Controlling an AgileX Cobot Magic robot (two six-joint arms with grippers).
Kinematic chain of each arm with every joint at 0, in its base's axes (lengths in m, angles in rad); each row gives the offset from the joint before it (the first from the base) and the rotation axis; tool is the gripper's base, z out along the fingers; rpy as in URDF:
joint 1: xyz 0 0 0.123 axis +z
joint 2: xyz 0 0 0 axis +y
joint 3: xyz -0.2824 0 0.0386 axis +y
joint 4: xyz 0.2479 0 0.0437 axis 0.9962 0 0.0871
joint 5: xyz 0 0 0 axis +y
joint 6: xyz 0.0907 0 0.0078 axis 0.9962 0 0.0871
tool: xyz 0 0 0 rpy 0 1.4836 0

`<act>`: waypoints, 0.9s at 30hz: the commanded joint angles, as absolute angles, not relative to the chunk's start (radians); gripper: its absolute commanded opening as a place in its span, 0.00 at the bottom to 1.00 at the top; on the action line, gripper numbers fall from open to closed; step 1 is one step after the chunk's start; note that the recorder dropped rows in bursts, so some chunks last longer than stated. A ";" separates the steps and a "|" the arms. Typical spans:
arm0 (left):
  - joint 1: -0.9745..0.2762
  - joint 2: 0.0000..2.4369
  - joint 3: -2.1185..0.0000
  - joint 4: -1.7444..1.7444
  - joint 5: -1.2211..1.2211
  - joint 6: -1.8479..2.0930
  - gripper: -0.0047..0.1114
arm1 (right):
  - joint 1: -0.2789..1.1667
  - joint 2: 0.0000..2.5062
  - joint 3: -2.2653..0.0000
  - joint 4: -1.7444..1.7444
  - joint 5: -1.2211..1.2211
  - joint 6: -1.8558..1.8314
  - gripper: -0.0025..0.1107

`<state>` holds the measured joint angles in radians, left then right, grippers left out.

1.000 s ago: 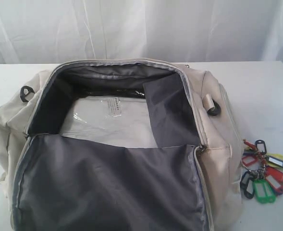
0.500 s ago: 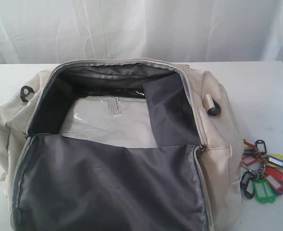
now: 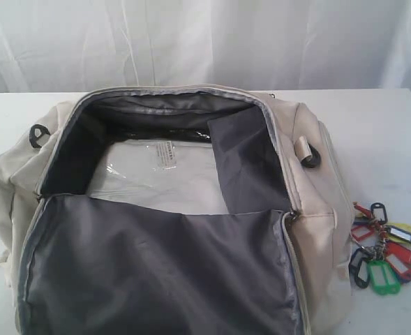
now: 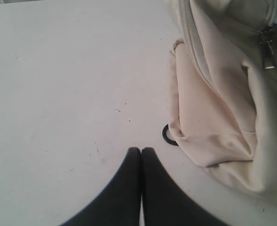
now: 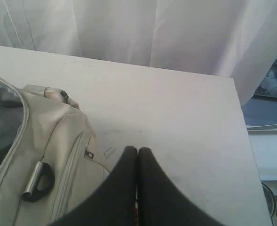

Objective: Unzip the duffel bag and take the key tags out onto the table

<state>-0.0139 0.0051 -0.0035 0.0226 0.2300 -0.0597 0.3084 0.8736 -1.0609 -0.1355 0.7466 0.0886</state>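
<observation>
The cream-beige duffel bag (image 3: 317,230) lies unzipped on the white table (image 3: 386,132), its dark grey lining and a clear plastic packet (image 3: 156,174) showing inside. The key tags (image 3: 383,251), red, blue, green, yellow and black on a ring, rest on the table just right of the bag. Neither gripper shows in the exterior view. My left gripper (image 4: 141,149) is shut and empty above the table beside the bag's end (image 4: 223,108). My right gripper (image 5: 137,149) is shut and empty over the table next to the bag's side (image 5: 58,136).
A white curtain (image 3: 205,42) hangs behind the table. A black ring (image 4: 169,136) on the bag's end lies on the table near the left gripper. The table's edge (image 5: 244,122) runs close in the right wrist view, with floor clutter beyond.
</observation>
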 commanded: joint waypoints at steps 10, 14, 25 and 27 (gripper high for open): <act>-0.022 0.000 0.000 0.016 0.226 -0.055 0.04 | 0.328 0.792 -1.056 -0.131 0.746 0.083 0.02; -0.022 0.000 0.000 0.016 0.226 -0.055 0.04 | 0.331 0.698 -1.056 -0.131 0.745 0.083 0.02; -0.022 0.000 0.000 0.016 0.226 -0.051 0.04 | 0.331 0.445 -1.056 -0.103 0.846 0.243 0.02; -0.022 0.000 0.000 0.016 0.226 -0.051 0.04 | 0.331 0.445 -1.056 -0.101 0.912 0.246 0.02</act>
<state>-0.0139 0.0051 -0.0035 0.0226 0.2300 -0.0581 0.3293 0.4519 -1.0609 -0.1081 0.8252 0.2202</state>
